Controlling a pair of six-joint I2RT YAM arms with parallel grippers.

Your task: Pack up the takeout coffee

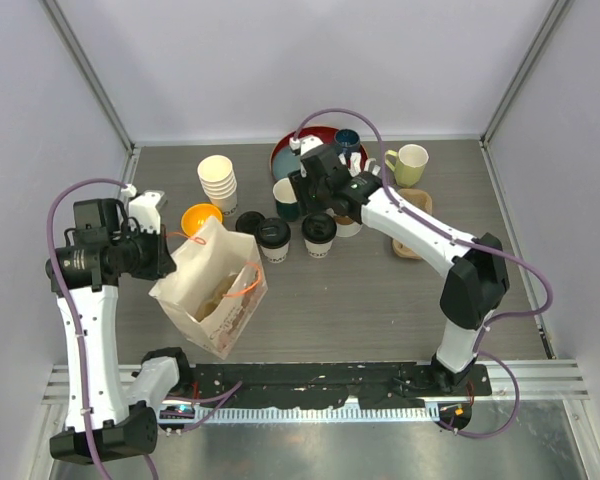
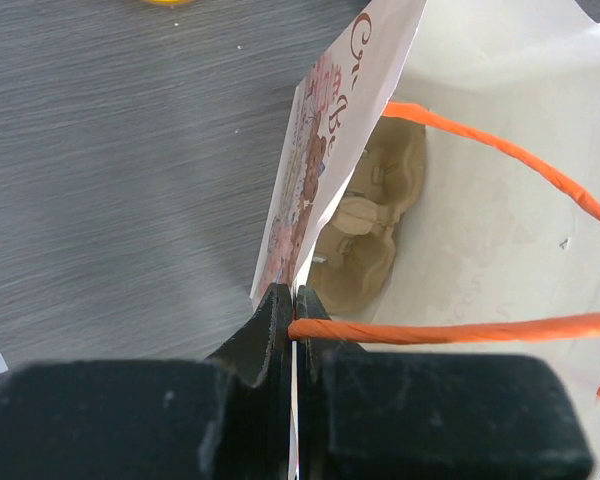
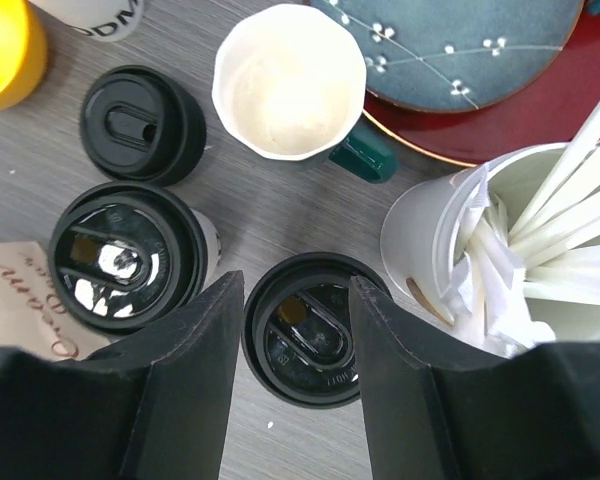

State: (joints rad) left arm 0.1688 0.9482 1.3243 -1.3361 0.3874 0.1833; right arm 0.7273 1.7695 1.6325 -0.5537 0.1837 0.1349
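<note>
Two takeout coffee cups with black sip lids stand mid-table. My right gripper (image 1: 318,213) (image 3: 297,285) reaches down over the right cup (image 1: 319,230) (image 3: 315,330), its fingers (image 3: 195,350) part open and still above the lid. The other cup (image 1: 273,236) (image 3: 125,250) stands just to its left, untouched. Left of them is a white paper bag (image 1: 212,290) (image 2: 480,200), standing open. My left gripper (image 1: 170,252) (image 2: 294,295) is shut on the bag's rim where the orange handle (image 2: 450,328) starts. A brown pulp cup carrier (image 2: 370,220) lies inside the bag.
A loose black lid (image 1: 248,222) (image 3: 140,122) and a teal mug (image 1: 286,198) (image 3: 290,80) sit behind the cups. A white cup of stirrers (image 3: 480,250) stands close on the right. Farther off are an orange bowl (image 1: 200,216), stacked white cups (image 1: 218,180), a red plate (image 1: 290,150) and a yellow-green mug (image 1: 410,163).
</note>
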